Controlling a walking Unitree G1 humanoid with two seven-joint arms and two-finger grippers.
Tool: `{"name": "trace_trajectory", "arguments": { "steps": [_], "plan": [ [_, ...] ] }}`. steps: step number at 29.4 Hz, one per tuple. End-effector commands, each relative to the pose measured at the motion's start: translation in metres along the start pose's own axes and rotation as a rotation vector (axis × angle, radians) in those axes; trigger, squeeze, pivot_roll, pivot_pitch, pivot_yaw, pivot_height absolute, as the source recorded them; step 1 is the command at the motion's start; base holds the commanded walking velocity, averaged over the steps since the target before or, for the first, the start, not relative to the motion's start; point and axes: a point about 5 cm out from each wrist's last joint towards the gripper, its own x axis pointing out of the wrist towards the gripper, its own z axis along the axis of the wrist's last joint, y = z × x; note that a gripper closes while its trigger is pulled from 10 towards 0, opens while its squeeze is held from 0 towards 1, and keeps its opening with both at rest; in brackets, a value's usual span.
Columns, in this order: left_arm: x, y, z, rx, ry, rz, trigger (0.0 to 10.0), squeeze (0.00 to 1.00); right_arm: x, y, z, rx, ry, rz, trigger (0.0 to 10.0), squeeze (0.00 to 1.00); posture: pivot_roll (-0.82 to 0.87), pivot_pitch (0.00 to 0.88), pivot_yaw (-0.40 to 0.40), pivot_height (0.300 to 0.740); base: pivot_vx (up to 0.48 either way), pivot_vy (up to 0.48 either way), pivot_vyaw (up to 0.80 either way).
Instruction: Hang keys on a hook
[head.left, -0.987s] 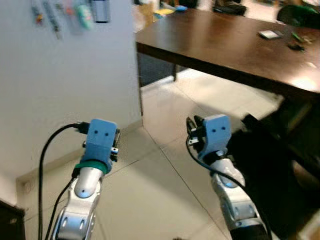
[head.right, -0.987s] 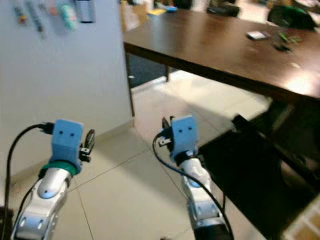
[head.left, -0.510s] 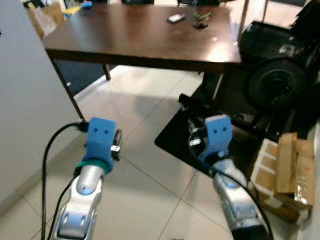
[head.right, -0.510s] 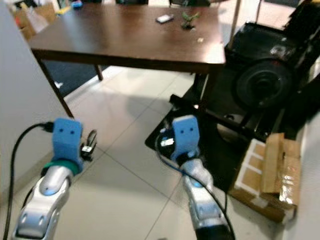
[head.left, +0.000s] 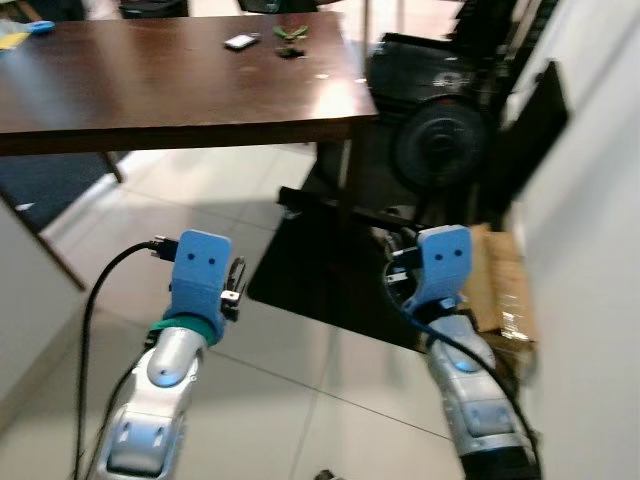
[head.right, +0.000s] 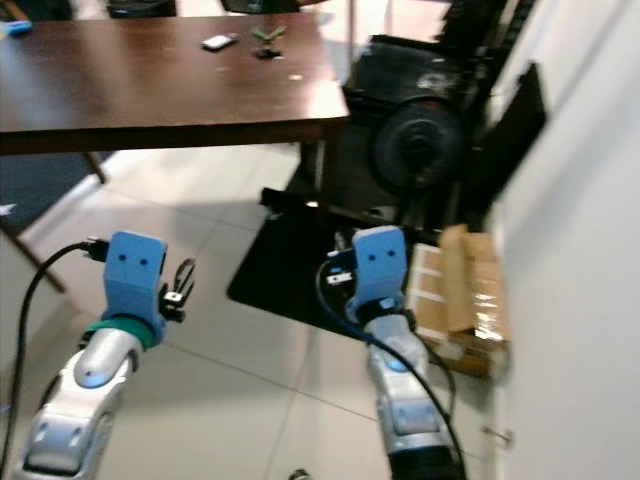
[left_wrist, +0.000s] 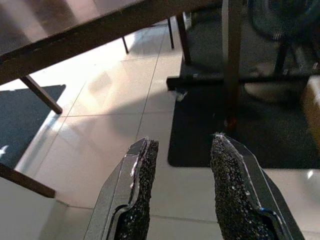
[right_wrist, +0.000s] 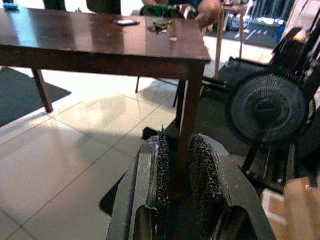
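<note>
— Where are the two hands?

— Both are raised in front of the robot, above the pale tiled floor (head.left: 260, 400). The left hand (left_wrist: 182, 142) has its two black fingers clearly apart, with nothing between them. It points along the floor toward the edge of a black floor mat (left_wrist: 225, 140).

— And the other one?

— The right hand (right_wrist: 177, 137) has its fingers separated by only a narrow gap, and that gap is empty too. It points at the near leg of the dark brown wooden tabletop (head.left: 150, 80), over that same mat.

— Can you see the keys?

— Not for certain. A small green-and-dark cluster (head.left: 290, 30) lies toward the far side of the tabletop, but it is too small and blurred to tell whether it is the keys. Just beside it, on the robot's left, lies a small flat pale object (head.left: 240, 41). Both are well apart from the hands.

— What else is around?

— A black round fan (head.left: 440, 140) stands on the floor just past the tabletop's right corner, among dark equipment. Nearer the robot, a brown cardboard box (head.left: 500, 280) lies on the floor by the mat's right edge, close to the right arm. A white wall (head.left: 590, 300) runs along the robot's right side.
</note>
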Motion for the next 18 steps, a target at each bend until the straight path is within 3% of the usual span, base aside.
{"name": "trace_trajectory", "arguments": {
  "steps": [1, 10, 15, 18],
  "plan": [
    [0.003, -0.001, -0.01, 0.041, 0.027, -0.007, 10.0, 0.0, -0.006, -0.004, -0.014, -0.007, 0.05, -0.012, 10.0, 0.0, -0.12, 0.053, 0.134, 0.74, 0.0, 0.0, -0.8],
    [0.007, 0.004, -0.014, 0.089, 0.025, -0.039, 10.0, 0.0, -0.004, -0.006, -0.021, -0.014, 0.072, -0.034, 10.0, 0.0, -0.1, 0.042, 0.159, 0.74, 0.0, 0.0, -0.8],
    [0.012, 0.007, -0.004, 0.082, -0.016, -0.036, 10.0, 0.0, 0.004, -0.002, -0.018, -0.012, 0.057, -0.028, 10.0, 0.0, -0.08, 0.034, 0.152, 0.74, 0.0, 0.0, -0.8],
    [0.022, 0.002, 0.022, 0.045, -0.094, -0.027, 10.0, 0.0, 0.014, 0.003, -0.008, -0.025, 0.024, 0.008, 10.0, 0.0, -0.08, 0.035, 0.113, 0.74, 0.0, 0.0, -0.8]
  ]
}}
